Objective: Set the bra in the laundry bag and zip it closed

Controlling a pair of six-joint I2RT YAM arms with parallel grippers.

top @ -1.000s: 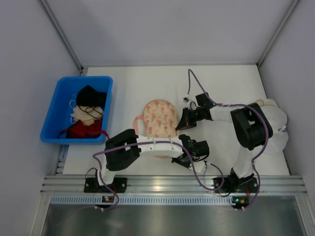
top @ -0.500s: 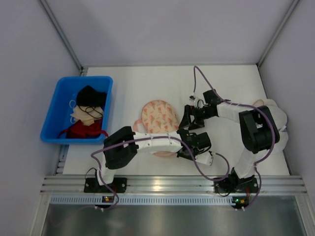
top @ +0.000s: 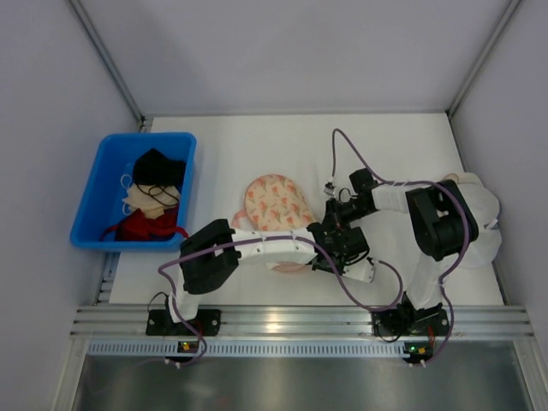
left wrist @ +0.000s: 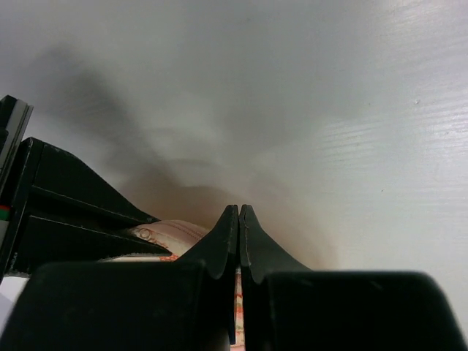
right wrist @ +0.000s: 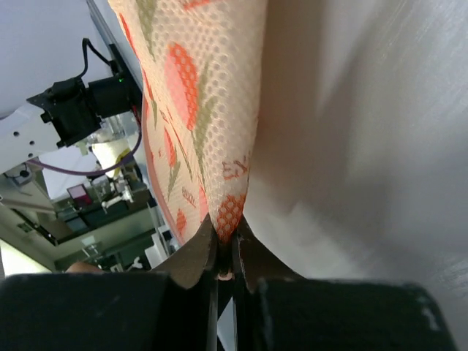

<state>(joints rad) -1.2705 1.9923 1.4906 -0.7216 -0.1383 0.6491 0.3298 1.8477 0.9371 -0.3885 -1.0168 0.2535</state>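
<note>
One peach-pink fabric laundry bag (top: 276,204), rounded and printed with small reddish shapes, is seen lying near the middle of the white table (top: 257,145). Its printed mesh edge is pinched between the closed black fingers of the right gripper (right wrist: 225,238). Just beside it, the left gripper (left wrist: 238,212) is closed fingertip to fingertip, with a sliver of the same printed fabric caught between its fingers. The bra cannot be made out. Well apart, at the table's left side, black, beige and red garments (top: 150,201) are held in a blue plastic bin (top: 90,201).
</note>
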